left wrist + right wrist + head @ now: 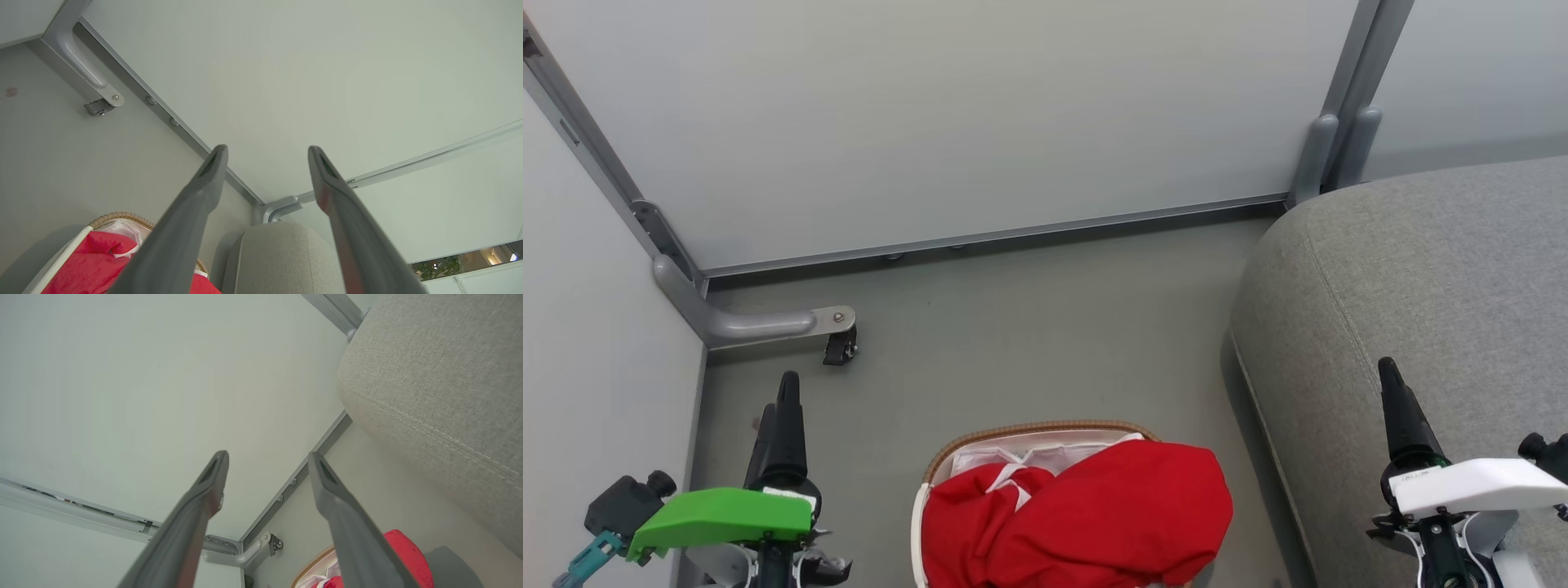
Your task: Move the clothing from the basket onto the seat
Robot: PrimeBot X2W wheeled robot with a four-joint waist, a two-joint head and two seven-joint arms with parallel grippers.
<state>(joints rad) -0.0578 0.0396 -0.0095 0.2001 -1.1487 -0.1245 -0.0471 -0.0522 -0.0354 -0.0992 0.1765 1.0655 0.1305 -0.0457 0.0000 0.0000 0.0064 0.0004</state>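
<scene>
Nothing moved yet: bright red soft clothing [1086, 514] heaped in oval tan-rimmed basket [1037, 427], near centre on floor [1013, 327]. Big grey fabric seat [1421, 278] at right. Spread wide, holding nothing: left gripper [267, 152], right gripper [267, 455].

Left gripper [777, 393]: two long tapered fingers, black in the head view, matt dark grey in the wrist view, each with a shallow recessed slot just under its pointed tip; wrist capped by a bright green cover [723, 514], flat and wedge-shaped; small white label [792, 495] at the cover's edge; black knobbed module [629, 502] and teal bracket [584, 561] beside it.

Right gripper [1390, 376]: fingers of the same make, one bearing a small round screw [220, 495]; white cover [1478, 483] of like shape; black knob [1538, 446] at its outer side; thin white cables [1415, 545] looping beneath.
</scene>
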